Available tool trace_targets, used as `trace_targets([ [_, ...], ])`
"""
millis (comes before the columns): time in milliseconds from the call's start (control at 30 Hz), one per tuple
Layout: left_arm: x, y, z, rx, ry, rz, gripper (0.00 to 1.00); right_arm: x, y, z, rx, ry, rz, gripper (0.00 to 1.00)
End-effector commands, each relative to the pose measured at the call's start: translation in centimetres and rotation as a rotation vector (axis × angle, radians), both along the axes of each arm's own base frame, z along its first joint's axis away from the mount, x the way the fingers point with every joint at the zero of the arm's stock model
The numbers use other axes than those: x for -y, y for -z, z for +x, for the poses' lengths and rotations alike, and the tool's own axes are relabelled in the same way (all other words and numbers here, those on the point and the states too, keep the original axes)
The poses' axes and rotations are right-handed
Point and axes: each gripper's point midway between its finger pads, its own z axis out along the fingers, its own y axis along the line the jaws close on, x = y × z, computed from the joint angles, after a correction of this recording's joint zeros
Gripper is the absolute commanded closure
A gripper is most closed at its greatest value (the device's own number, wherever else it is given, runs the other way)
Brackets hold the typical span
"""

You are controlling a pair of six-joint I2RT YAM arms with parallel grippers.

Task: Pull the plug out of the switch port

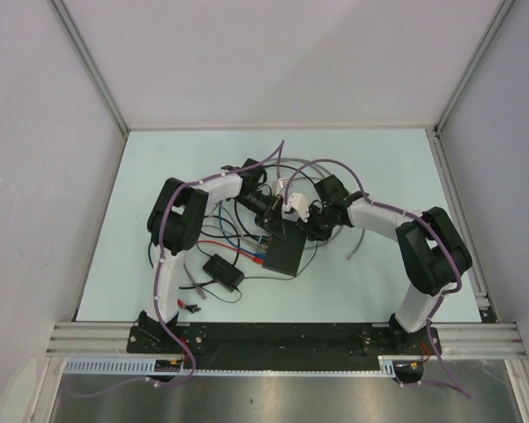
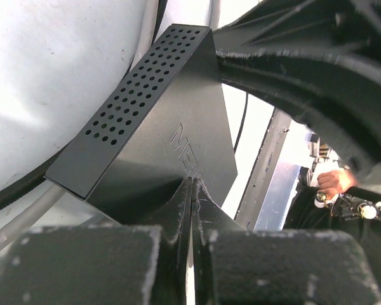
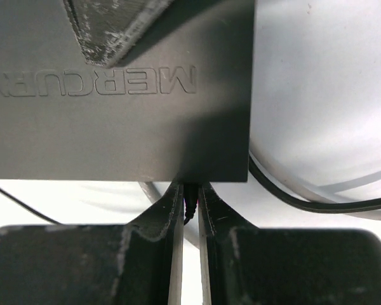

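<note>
The left hand [image 2: 191,185] is seen with its fingers drawn almost together, only a thin slit being left between them. Nothing is held in that slit; the tips are set against the broad face of the dark grey box [image 2: 178,121], just below the raised lettering. The right hand [image 3: 190,194] is closed to a narrow gap on a small dark plug [image 3: 190,206], which is gripped right at the edge of the box. The port itself is hidden under that edge, so it cannot be told how deep the plug sits.

The perforated side of the box is shown only by the left wrist view, where the box appears tilted. The full lettering on the box is shown only by the right wrist view, together with one finger of the left hand resting on the same face, and a black cable [image 3: 317,204] curving past on the tabletop [image 3: 317,95].

The overhead view alone shows the layout. Both arms are bent inward over the box near the middle of the tabletop. A smaller black box [image 1: 222,269] lies apart to the left, with thin red and blue wires [image 1: 238,253] between the two boxes.
</note>
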Motion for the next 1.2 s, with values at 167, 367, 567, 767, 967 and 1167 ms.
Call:
trace_targets([
  [167, -3.6, 6.5, 2.1, 0.181, 0.018, 0.242, 1.0, 2.8, 0.0, -1.9, -0.203, 0.159, 0.044, 1.0],
  [367, -3.5, 6.7, 2.1, 0.183, 0.02, 0.245, 1.0, 3.1, -0.1, 0.4, -0.045, 0.205, -0.057, 1.0],
  [567, -3.6, 6.7, 2.2, 0.189, 0.021, 0.249, 1.0, 3.3, -0.4, 1.9, 0.112, 0.203, -0.172, 1.0],
  [767, -3.8, 7.1, 2.2, 0.192, 0.023, 0.268, 1.0, 4.7, 0.2, 0.6, 0.08, 0.205, -0.256, 1.0],
  [967, -3.6, 7.2, 2.2, 0.186, 0.024, 0.269, 1.0, 5.5, 0.5, -0.2, 0.04, 0.248, -0.26, 1.0],
  [1167, -3.7, 7.5, 2.3, 0.19, 0.027, 0.281, 1.0, 6.6, 1.2, -1.0, 0.006, 0.301, -0.257, 1.0],
])
